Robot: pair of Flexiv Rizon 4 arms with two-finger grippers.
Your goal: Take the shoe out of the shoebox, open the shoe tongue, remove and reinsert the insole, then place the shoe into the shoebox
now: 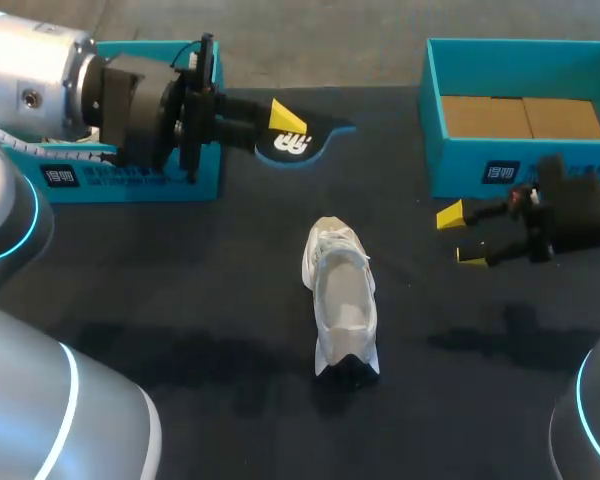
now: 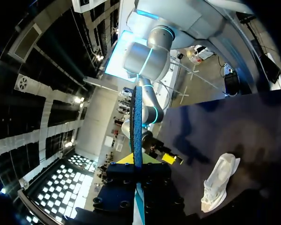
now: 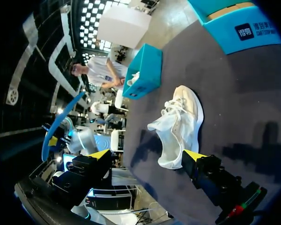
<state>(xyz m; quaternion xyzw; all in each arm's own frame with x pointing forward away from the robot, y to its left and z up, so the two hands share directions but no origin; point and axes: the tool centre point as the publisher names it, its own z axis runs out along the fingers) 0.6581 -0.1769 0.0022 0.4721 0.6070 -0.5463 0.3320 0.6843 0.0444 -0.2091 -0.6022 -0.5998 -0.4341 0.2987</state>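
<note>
a dark table (image 1: 180,300) carries everything. the left arm (image 1: 40,60) comes in across the far left corner and hangs over the left shoebox (image 1: 130,185), a teal box whose front wall shows below the wrist; the arm hides most of its inside. the right shoebox (image 1: 480,165), also teal, stands at the far right, open upward, with brown cardboard (image 1: 525,115) lining its floor. it is well apart from the shoe.

the white shoe (image 1: 342,300) lies alone in the middle of the table, between the two boxes but nearer the front, its length running from the near side toward the far side. nothing touches it, and nothing lies between it and either box. the right wrist view shows its laces (image 3: 173,110) facing the camera.

the dark insole (image 1: 305,140), with a teal rim and a pale mark on it, is held off the table, just beside the left shoebox and beyond the shoe.

the left gripper (image 1: 280,120) has its fingers closed onto the insole from both sides; in the left wrist view the insole (image 2: 137,126) stands edge-on as a thin strip rising out of the pinch. the right gripper (image 1: 462,237) hangs over the table in front of the right shoebox, jaws spread wide with nothing in them, near the shoe but clear of it.
</note>
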